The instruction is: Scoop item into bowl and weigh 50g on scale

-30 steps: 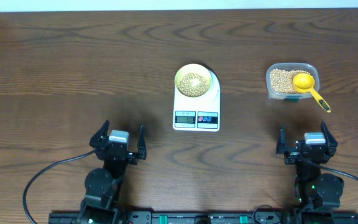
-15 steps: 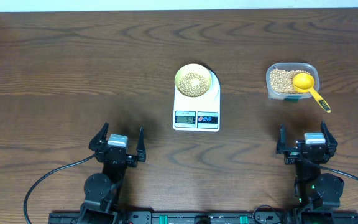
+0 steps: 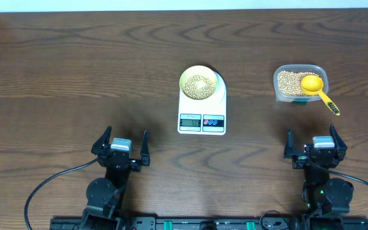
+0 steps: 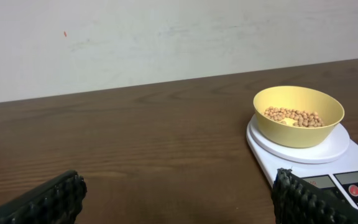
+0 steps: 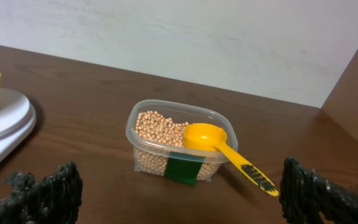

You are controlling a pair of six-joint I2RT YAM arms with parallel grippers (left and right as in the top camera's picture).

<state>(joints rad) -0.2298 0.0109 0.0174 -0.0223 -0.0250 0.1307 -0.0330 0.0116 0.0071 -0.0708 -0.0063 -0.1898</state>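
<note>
Fingers (image 4: 48, 202) of the left gripper (image 3: 126, 135) stand wide apart with nothing between them. This gripper sits at the near left side of the brown table (image 3: 62, 57), well away from everything else. To its right, in the middle of the table, is the white scale (image 3: 202, 109). The pale yellow bowl (image 4: 298, 132) stands on the round plate at the far end of the scale. A small heap of tan beans (image 4: 294, 116) lies in the bottom of the bowl. On the front edge of the scale is a little grey screen (image 3: 190, 122) with 3 round buttons (image 4: 355, 190) beside it, and the numbers are too small to read. Further right is a clear tub (image 5: 131, 130) with more beans in it and a green label (image 5: 183, 168) on its side. The bright yellow scoop (image 5: 205, 137) rests in the tub on top of the beans, and its long handle sticks out over the rim. Last, the right gripper (image 3: 312, 134) sits at the near right side, near the tub but not touching it. Its jaws are wide open too and hold nothing.
</note>
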